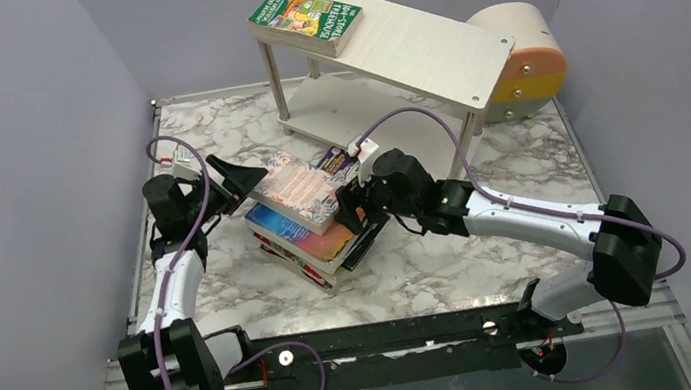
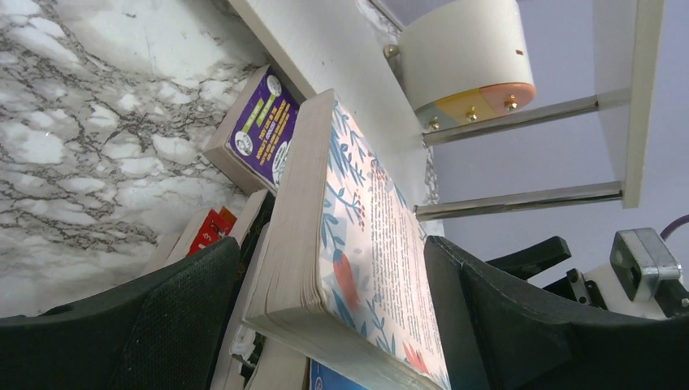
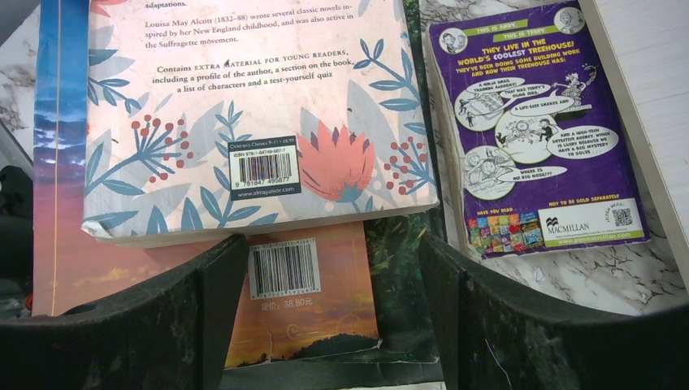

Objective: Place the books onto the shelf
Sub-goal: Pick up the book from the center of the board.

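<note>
In front of the shelf (image 1: pixel 423 49), our left tool (image 1: pixel 249 179) straddles the pink floral book (image 1: pixel 295 189) atop the stack (image 1: pixel 313 245); it does not grip yet. Our right tool (image 1: pixel 353 209) stands wide, holding nothing. A green book (image 1: pixel 303 19) lies on the shelf's top board.

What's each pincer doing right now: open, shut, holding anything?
Left pincer: open, straddling the floral book, not clamped yet.
Right pincer: open above the book stack, holding nothing.
</note>
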Robot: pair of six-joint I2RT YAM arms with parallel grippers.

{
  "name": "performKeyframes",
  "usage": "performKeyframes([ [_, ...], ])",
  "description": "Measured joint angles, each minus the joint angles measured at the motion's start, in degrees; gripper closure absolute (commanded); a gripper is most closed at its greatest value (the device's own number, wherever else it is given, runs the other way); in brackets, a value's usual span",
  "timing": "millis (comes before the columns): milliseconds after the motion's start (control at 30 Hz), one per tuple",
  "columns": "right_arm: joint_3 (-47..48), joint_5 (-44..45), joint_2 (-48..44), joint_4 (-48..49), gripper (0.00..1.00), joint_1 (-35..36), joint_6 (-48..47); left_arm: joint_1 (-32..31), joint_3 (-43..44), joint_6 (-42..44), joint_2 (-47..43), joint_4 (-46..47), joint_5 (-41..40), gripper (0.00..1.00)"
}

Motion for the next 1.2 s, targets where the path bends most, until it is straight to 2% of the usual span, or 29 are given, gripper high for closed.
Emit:
performKeyframes([
  [433,0.98,-0.48,1.55,1.11,0.24,0.00,-0.17,0.09,0.00,-2.34,4.17,4.55,2.89,0.36],
  [800,1.90,-1.07,2.78,1.64,0.24,0.33,-0.22,0.11,0.24,-3.58,6.34,7.02,3.10,0.63],
  [1000,1.88,-1.07,2.71,1.64,0.24,0.33,-0.22,0.09,1.49,-5.97,9.81,10.86,3.13,1.00],
  [1200,0.26,-0.96,0.48,1.57,0.24,0.37,-0.20,0.09,2.14,-8.81,11.91,14.08,3.10,1.00],
])
